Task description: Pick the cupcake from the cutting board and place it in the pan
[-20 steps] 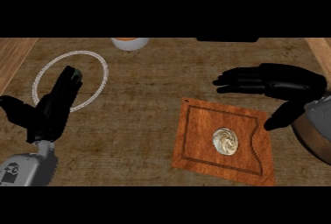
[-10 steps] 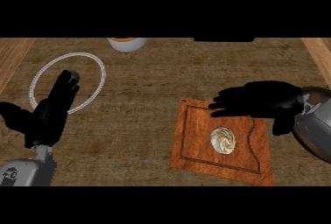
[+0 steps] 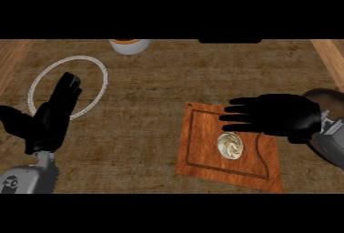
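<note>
Right hand [image 3: 279,116], fingers released, above swirled round cupcake [image 3: 230,145] on wooden cutting board [image 3: 201,154].

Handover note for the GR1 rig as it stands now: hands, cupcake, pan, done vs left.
Right hand: open, fingers extended, over the cutting board's upper part, just above the cupcake; not holding it.
Left hand: open, resting at the view's left, holding nothing.
Cupcake: on the cutting board, untouched.
Pan: right edge, partly overlapped by the right arm.
Done: nothing picked yet.
Left: grasp the cupcake, carry it to the pan, release.
</note>
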You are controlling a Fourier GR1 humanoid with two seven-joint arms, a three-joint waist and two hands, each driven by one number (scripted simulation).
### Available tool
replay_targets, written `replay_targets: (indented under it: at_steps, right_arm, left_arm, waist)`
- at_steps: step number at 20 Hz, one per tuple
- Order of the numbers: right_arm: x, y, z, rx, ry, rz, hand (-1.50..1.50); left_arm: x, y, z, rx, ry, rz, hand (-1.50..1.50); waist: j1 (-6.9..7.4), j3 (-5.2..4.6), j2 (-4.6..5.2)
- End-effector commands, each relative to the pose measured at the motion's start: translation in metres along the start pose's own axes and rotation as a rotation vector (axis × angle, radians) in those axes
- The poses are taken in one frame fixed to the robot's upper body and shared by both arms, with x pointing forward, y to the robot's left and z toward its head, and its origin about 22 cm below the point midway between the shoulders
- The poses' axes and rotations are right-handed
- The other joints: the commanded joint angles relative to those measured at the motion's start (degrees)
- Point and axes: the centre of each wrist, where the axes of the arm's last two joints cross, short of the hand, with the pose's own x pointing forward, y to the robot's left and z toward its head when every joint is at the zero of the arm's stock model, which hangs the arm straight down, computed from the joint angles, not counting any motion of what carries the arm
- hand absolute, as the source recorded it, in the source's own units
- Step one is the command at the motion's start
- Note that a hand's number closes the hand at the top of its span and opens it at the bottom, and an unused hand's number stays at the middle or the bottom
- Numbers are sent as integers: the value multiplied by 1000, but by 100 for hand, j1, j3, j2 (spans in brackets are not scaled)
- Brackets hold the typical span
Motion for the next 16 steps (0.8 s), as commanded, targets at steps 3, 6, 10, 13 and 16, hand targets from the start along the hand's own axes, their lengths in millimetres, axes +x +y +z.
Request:
replay_targets:
  at_steps: [3, 6, 10, 13, 16]
  right_arm:
    - [26, 10, -7, -43, -20, -11, -150]
    - [48, -3, -8, -29, -31, -8, -150]
    - [43, 21, -26, 40, 40, -1, -150]
    - [44, 13, -38, 26, 67, 25, -150]
    - [43, 13, -61, 13, 86, 10, -150]
  left_arm:
    - [-7, 10, 16, -8, 11, 5, 0]
    - [3, 9, 12, 4, 3, 11, 0]
    - [3, 3, -3, 1, 0, 0, 0]
    - [-5, 10, -5, 7, -1, 6, 0]
    - [9, -12, -4, -4, -4, 7, 0]
  waist:
    - [13, 1, -3]
    - [-2, 0, -5]
    - [6, 1, 8]
    - [13, 0, 9]
    - [32, 2, 10]
